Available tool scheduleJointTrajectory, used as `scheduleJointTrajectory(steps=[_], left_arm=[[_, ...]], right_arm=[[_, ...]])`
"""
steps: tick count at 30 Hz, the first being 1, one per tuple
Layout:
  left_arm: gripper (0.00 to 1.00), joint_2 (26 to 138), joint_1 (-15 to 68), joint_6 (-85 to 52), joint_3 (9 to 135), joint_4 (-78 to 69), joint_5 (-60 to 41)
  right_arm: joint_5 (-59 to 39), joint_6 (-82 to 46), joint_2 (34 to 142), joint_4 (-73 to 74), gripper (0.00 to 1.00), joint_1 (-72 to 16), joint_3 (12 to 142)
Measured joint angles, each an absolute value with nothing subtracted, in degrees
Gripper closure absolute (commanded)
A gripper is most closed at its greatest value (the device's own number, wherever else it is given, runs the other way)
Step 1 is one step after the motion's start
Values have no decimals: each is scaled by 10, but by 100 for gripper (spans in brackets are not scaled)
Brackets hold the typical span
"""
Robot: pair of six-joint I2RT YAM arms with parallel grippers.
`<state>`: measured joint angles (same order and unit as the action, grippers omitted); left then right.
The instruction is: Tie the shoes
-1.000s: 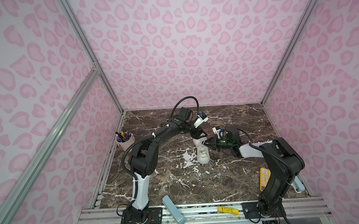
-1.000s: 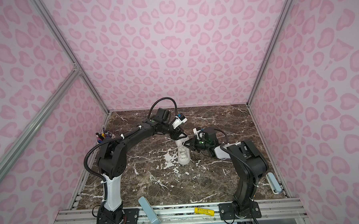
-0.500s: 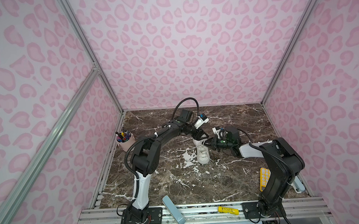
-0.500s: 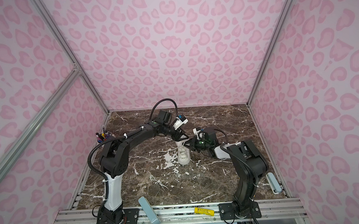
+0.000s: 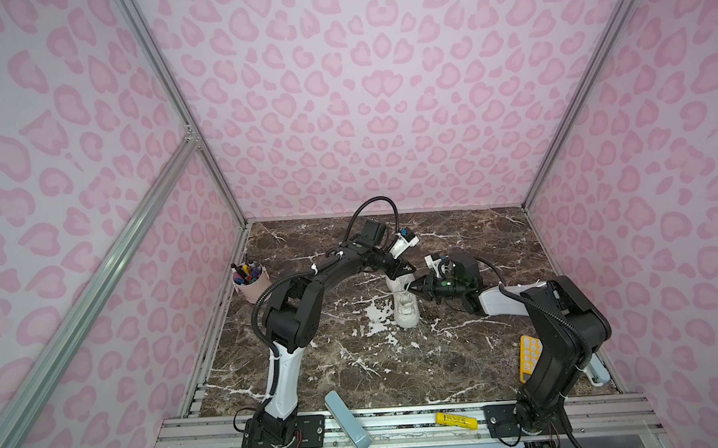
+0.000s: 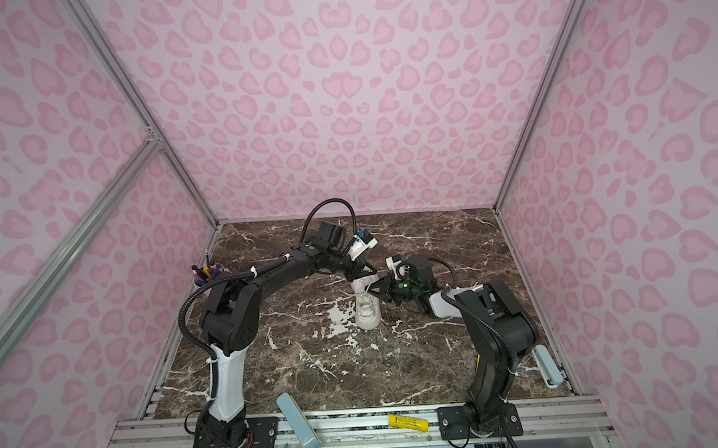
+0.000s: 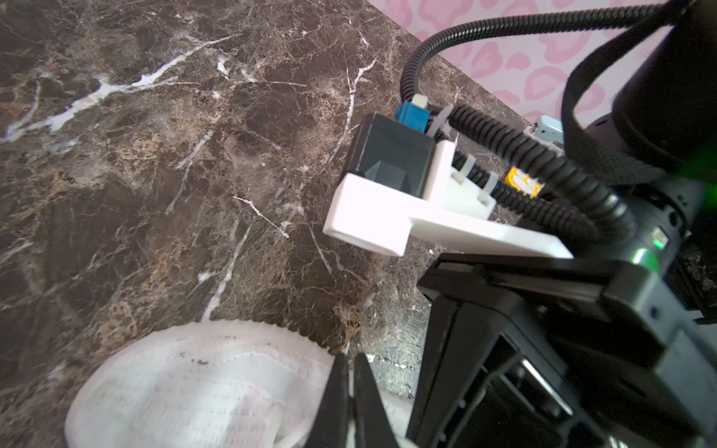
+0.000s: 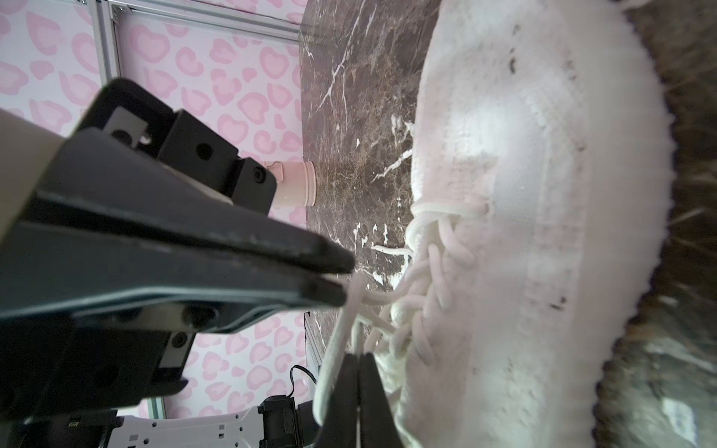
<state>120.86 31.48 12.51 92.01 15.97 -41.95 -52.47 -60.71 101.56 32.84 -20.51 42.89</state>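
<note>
The white shoe [image 5: 405,310] [image 6: 368,314] stands mid-table in both top views, toe toward the back. My left gripper [image 5: 409,271] [image 6: 372,273] hangs over its toe end. My right gripper [image 5: 414,289] [image 6: 375,291] reaches in from the right at the tongue. In the right wrist view the left gripper [image 8: 345,277] is shut on a white lace [image 8: 388,296] coming off the shoe [image 8: 523,232]. The right gripper [image 8: 359,358] is shut on another strand, with a loop of lace [image 8: 329,368] hanging beside it. The left wrist view shows the left gripper [image 7: 351,362] shut beside the shoe [image 7: 194,388].
A pink cup of pens [image 5: 251,281] stands at the left wall. A yellow pad [image 5: 529,357] and a pale blue case [image 5: 597,372] lie at the front right. A pale blue bar [image 5: 347,421] and a yellow tube [image 5: 455,420] rest on the front rail.
My left gripper, open in the earlier frames, has closed on a lace. The left arm has shifted slightly over the shoe. The right arm has stayed put.
</note>
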Motion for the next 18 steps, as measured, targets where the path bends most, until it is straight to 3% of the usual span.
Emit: scheduleJointTrajectory(steps=[18], left_arm=[[97,1193,298,121,899,150,-416]], right_arm=[[-524,-571,980,276,100,-179,403]])
